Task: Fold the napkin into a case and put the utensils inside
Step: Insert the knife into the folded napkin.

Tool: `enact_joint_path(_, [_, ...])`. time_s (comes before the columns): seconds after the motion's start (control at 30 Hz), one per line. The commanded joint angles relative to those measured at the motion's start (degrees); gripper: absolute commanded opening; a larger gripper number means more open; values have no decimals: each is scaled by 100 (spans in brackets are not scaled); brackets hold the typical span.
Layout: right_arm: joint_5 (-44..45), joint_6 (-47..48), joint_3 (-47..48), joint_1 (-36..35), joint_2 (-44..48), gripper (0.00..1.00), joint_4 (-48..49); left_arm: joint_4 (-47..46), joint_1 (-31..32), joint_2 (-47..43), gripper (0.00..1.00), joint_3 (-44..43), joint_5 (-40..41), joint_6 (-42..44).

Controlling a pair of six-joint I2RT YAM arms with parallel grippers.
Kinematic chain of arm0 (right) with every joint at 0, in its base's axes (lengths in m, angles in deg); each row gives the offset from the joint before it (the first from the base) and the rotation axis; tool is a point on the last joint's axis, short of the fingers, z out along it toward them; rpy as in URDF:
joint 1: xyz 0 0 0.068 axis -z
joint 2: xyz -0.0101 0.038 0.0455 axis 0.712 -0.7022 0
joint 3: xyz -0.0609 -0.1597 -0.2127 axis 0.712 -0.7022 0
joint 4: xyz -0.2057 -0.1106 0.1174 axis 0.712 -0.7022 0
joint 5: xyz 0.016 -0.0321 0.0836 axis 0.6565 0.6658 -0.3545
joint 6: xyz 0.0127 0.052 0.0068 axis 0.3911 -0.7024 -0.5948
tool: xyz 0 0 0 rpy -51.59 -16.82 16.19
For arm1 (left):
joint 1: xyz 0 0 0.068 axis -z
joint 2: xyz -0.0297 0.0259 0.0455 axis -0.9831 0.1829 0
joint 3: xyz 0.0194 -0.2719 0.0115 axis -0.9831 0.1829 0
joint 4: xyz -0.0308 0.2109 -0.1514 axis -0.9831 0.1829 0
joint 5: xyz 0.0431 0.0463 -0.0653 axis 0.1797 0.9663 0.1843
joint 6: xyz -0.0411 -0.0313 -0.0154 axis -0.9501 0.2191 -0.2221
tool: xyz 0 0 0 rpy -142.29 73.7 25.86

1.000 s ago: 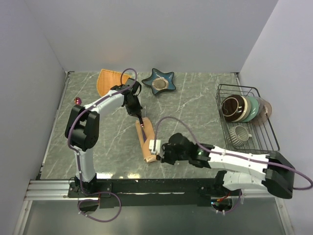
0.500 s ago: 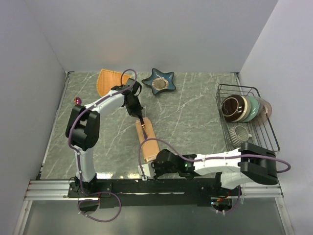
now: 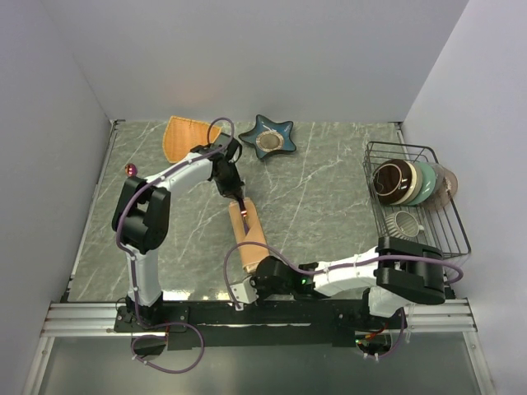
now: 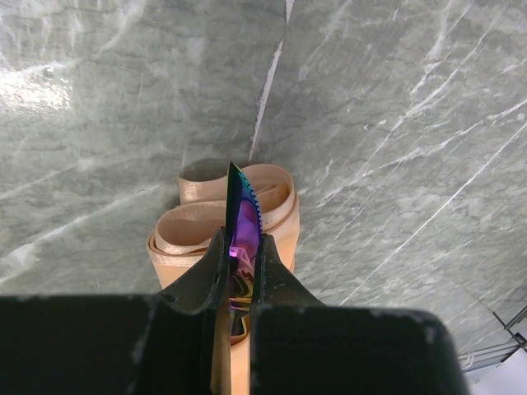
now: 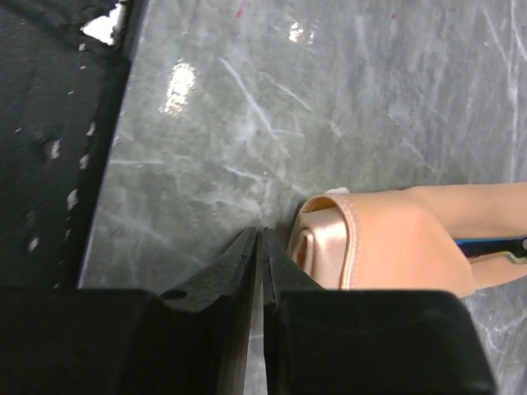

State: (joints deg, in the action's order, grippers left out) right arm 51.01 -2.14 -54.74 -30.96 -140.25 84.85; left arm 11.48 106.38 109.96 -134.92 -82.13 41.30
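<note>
The napkin (image 3: 247, 237) lies folded into a long narrow peach case in the middle of the table. My left gripper (image 3: 240, 200) hangs over its far end, shut on an iridescent purple knife (image 4: 244, 211) with a serrated edge. The blade points at the case's open folds (image 4: 276, 196). My right gripper (image 5: 260, 240) is low by the near end of the napkin (image 5: 387, 239), just left of it and apart, with its jaws shut and nothing between them. A dark sliver of a utensil (image 5: 496, 243) shows at the case's side. In the top view the right gripper (image 3: 245, 285) sits near the base rail.
An orange fan-shaped dish (image 3: 184, 137) and a blue star-shaped dish (image 3: 268, 137) stand at the back. A wire rack (image 3: 416, 197) with bowls and a mug fills the right side. A small pink round thing (image 3: 130, 169) lies at the left edge. The black base rail (image 5: 49, 123) is close to my right gripper.
My right gripper has swung from the napkin's near right side down toward the table's near edge, and its jaws have closed. The left gripper still holds the knife over the case.
</note>
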Motion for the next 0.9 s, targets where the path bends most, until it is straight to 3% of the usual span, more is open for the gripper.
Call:
enact_joint_path(0.0, [168,-4,164,-28,-183,14,119,31,85,39,1,-131,-166,-233])
enact_joint_path(0.63, [362,-74,331,-28,-368,13,190,14,455,74,1,115,-114,-479])
enact_joint_path(0.87, [327,-153,375,-29,-341,13,128,5,481,-111,1,-200,667,-304])
